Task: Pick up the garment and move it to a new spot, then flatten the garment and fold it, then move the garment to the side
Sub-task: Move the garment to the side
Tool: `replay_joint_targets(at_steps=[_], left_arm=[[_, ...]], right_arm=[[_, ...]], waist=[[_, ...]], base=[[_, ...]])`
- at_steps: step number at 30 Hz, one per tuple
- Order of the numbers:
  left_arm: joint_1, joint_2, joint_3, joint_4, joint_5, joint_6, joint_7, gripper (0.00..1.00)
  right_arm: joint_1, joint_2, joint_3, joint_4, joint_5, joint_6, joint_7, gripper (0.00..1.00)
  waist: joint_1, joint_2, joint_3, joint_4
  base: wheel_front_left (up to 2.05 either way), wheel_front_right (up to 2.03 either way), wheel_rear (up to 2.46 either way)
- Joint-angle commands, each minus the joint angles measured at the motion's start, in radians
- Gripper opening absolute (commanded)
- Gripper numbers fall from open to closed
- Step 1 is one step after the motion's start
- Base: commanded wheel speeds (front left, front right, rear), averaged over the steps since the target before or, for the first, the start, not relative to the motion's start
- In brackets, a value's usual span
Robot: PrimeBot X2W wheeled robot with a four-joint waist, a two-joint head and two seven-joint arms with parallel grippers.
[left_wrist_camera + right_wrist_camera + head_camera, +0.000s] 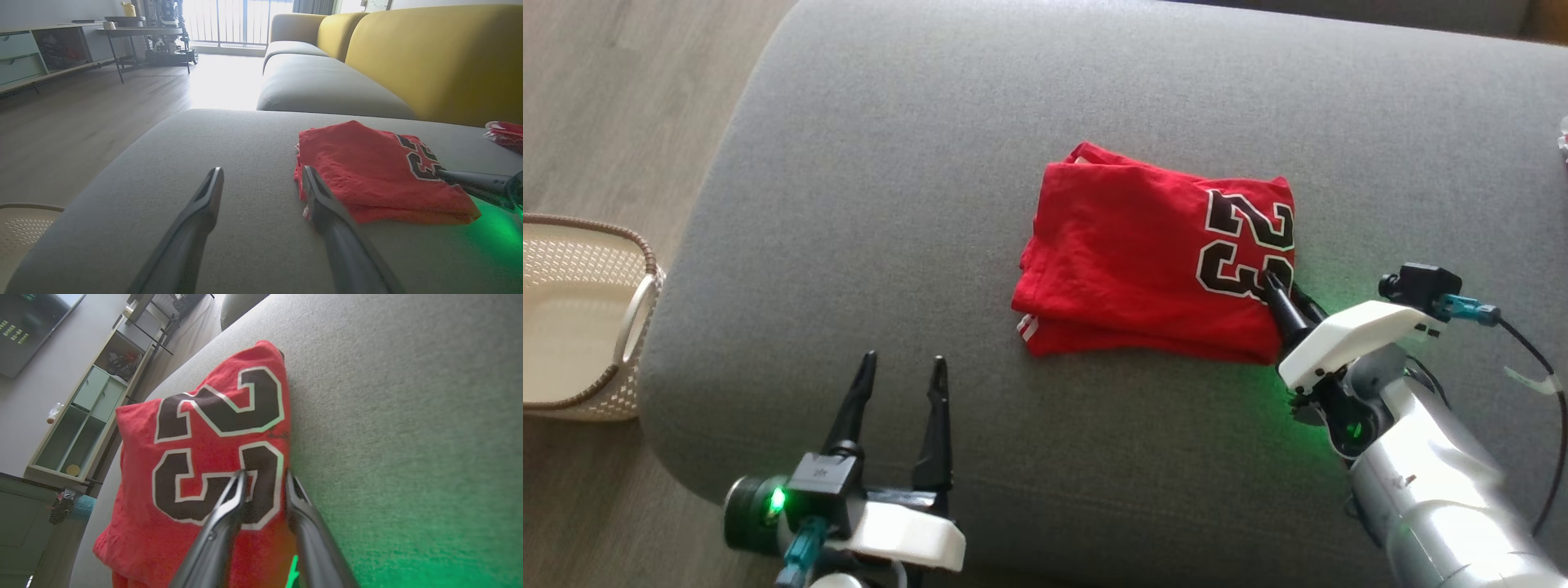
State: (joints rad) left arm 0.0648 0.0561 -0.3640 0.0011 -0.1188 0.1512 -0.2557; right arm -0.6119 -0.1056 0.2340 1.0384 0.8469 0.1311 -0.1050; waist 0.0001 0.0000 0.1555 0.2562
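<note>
The garment [1127, 261] lies folded in a red rectangle on the grey sofa cushion [890, 163], its black "23" at the right end. My right gripper [1282, 286] reaches that end from the lower right. In the right wrist view, the right gripper [265, 475] has its jaws drawn narrow over the garment [135, 522], closing on the fabric at the "3" beside the cloth's edge. My left gripper [905, 363] stands open on the cushion, apart from the cloth's lower left corner. The left wrist view shows the left gripper [261, 171] empty, with the garment [359, 171] ahead to the right.
A woven cream basket [637, 310] stands on the wooden floor left of the cushion. A yellow backrest [429, 53] rises behind the seat. Another red and white cloth [504, 132] lies at the far right. A shelf unit and a table stand across the room.
</note>
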Motion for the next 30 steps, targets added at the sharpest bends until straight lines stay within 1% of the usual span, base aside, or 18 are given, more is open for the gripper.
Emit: replay_joint_targets(at_steps=[1,2,6,9,17,21,25,30], left_arm=[[-0.046,-0.006,0.023,-0.029,-0.002,0.010,-0.006,1.00],[-0.049,-0.006,0.021,-0.028,-0.002,0.010,-0.006,1.00],[-0.054,-0.006,0.023,-0.024,0.000,0.012,-0.006,1.00],[-0.049,-0.006,0.029,-0.025,0.004,0.012,-0.006,1.00],[-0.048,-0.006,0.035,-0.031,0.020,-0.002,-0.006,1.00],[-0.065,-0.006,0.036,-0.032,0.030,-0.011,-0.006,1.00],[-0.086,-0.006,0.032,-0.033,0.037,-0.019,-0.006,1.00],[-0.106,-0.006,0.026,-0.032,0.041,-0.024,-0.006,1.00]], right_arm=[[-0.033,-0.001,0.031,-0.016,0.014,0.000,0.000,0.25],[-0.037,-0.003,0.041,-0.014,0.018,0.000,-0.001,0.00],[-0.049,-0.022,0.067,-0.004,0.035,0.000,-0.020,0.00],[-0.067,-0.046,0.096,-0.001,0.027,0.000,-0.037,0.00],[-0.177,-0.151,0.164,-0.006,-0.033,0.000,-0.066,0.00],[-0.254,-0.209,0.168,-0.002,-0.053,0.000,-0.062,0.00],[-0.342,-0.261,0.157,0.020,-0.074,0.000,-0.065,0.00],[-0.432,-0.292,0.148,0.050,-0.097,0.000,-0.067,0.00]], waist=[[-0.0001,0.0000,0.003,-0.002],[-0.0001,0.0000,0.004,-0.002],[-0.0001,0.0000,0.002,-0.011],[-0.0001,0.0000,0.001,-0.034],[-0.0001,0.0000,0.015,-0.151],[-0.0001,0.0000,0.035,-0.205],[-0.0001,0.0000,0.065,-0.243],[-0.0001,0.0000,0.099,-0.265]], base=[[0.00,0.00,0.00],[0.00,0.00,0.00],[0.00,0.00,0.00],[0.00,0.00,0.00],[0.00,0.00,0.00],[0.00,0.00,0.00],[0.00,0.00,0.00],[0.00,0.00,0.00]])
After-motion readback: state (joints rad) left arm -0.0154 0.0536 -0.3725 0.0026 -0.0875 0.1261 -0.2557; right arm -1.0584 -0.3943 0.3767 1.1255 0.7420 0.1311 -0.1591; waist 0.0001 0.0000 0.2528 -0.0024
